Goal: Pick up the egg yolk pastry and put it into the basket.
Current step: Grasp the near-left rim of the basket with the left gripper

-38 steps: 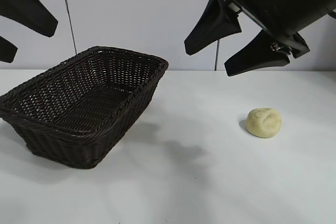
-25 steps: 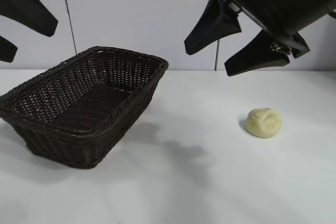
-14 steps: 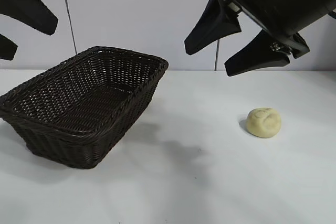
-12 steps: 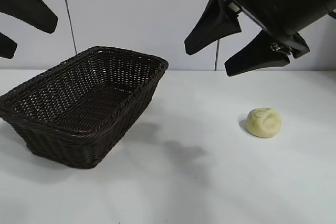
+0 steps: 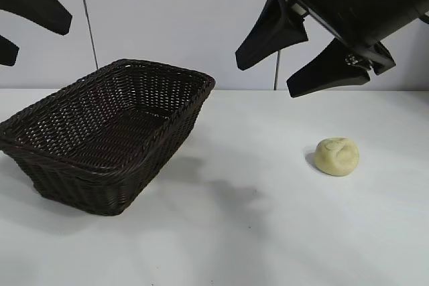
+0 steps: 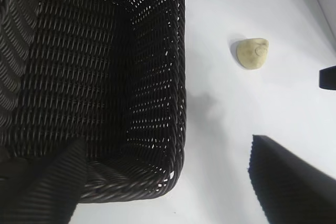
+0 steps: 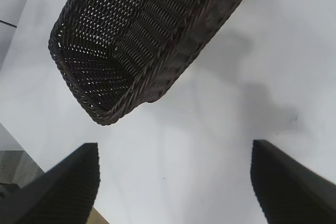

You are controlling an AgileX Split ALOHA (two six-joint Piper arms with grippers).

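Pastry [image 5: 336,156] on bare table [image 5: 268,232], well right of basket [image 5: 107,132], roundish, no long axis; below right gripper [image 5: 295,58], fingers spread, nearer arm; left gripper [image 5: 20,28] spread, high over basket side

egg yolk pastry [image 5: 336,156]: pale yellow, matte, with faint darker creases on top; it lies below the right gripper's spread jaws.
basket [image 5: 100,132]: dark brown, almost black, in a tight woven wicker pattern with a braided rim; light shows through small gaps in its walls.
table [image 5: 268,232]: plain white, with soft grey shadows.
left gripper [image 5: 13,25]: solid matte black.
right gripper [image 5: 295,58]: solid matte black, with a few small pale metal spots.
wall [image 5: 167,11]: pale grey-white, crossed by thin dark vertical lines.
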